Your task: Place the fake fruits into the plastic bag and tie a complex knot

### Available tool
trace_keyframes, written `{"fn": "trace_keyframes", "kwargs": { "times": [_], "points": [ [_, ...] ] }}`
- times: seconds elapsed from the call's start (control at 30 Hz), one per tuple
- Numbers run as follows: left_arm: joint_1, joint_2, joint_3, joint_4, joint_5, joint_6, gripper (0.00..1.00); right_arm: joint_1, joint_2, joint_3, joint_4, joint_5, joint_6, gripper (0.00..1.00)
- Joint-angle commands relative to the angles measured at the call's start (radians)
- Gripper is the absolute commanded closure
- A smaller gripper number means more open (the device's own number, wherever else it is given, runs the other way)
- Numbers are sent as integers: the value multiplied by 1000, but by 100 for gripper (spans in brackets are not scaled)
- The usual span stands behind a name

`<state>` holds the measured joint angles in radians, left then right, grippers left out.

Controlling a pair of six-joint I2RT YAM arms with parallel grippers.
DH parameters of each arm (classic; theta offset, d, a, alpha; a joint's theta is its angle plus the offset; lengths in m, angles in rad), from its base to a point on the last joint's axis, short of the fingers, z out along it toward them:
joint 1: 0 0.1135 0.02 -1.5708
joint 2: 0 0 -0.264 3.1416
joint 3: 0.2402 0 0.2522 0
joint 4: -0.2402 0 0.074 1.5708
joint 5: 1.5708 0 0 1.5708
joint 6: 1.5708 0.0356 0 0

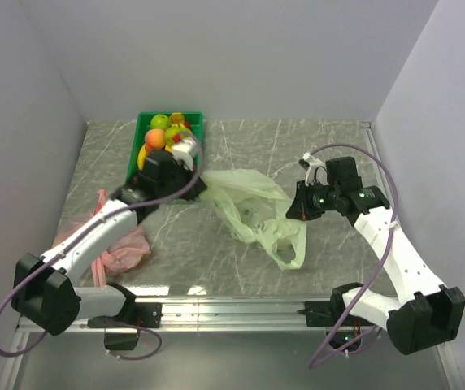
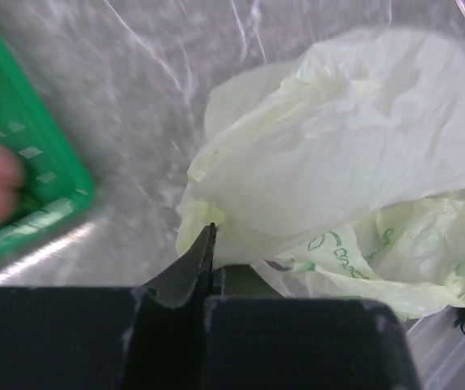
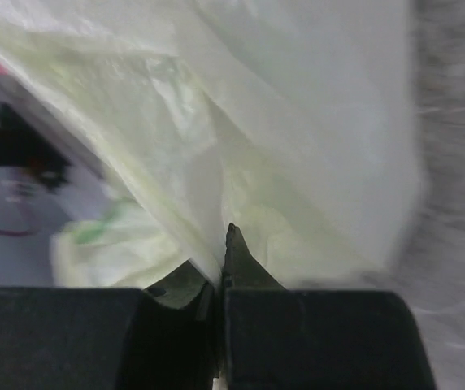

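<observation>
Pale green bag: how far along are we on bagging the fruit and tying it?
Early. Done: nothing; the small glossy plastic fruits sit in the green plastic crate, and the thin pale green translucent plastic bag lies crumpled, untied. In hand: the left gripper and right gripper each pinch bag film at opposite sides, apparently to open it. Left: loading the fruits, then the knot.
</observation>
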<state>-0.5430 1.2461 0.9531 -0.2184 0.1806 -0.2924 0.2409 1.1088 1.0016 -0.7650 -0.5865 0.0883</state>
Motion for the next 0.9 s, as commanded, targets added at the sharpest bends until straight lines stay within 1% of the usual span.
{"fn": "trace_keyframes", "kwargs": {
  "times": [0.0,0.03,0.07,0.13,0.2,0.3,0.33,0.37,0.4,0.43,0.47,0.5,0.57,0.73,0.8,0.87],
  "points": [
    [162,-39,124,-130,268,172,100,-11,-102,-38,-68,215,-278,100],
    [237,-34,136,-145,311,194,100,-21,-119,-47,-48,270,-292,100],
    [271,-28,169,-165,397,222,100,-31,-127,-40,-46,278,-317,100],
    [329,7,202,-242,486,332,100,-29,-132,-34,-42,332,-335,100],
    [334,36,245,-313,616,427,100,-29,-129,-29,-46,332,-352,100],
    [312,99,302,-387,779,542,100,-9,-113,9,-66,281,-338,100],
    [278,130,317,-429,795,562,100,7,-107,23,-89,260,-335,100],
    [256,145,350,-450,809,581,100,24,-92,38,-102,242,-334,70],
    [236,170,369,-482,833,642,100,73,-84,67,-114,244,-332,53],
    [198,182,386,-524,841,666,100,92,-81,80,-109,257,-331,39],
    [183,191,416,-550,847,696,100,110,-84,91,-97,295,-331,19],
    [167,208,429,-559,843,725,100,121,-86,109,-83,307,-335,13],
    [138,225,464,-594,841,751,100,139,-81,129,-47,326,-361,6],
    [120,282,533,-605,827,751,99,213,-21,203,-25,369,-383,5],
    [111,312,564,-636,829,771,93,253,3,212,-13,381,-384,5],
    [103,335,610,-653,830,782,90,302,29,210,-2,384,-394,5]
  ]
}}
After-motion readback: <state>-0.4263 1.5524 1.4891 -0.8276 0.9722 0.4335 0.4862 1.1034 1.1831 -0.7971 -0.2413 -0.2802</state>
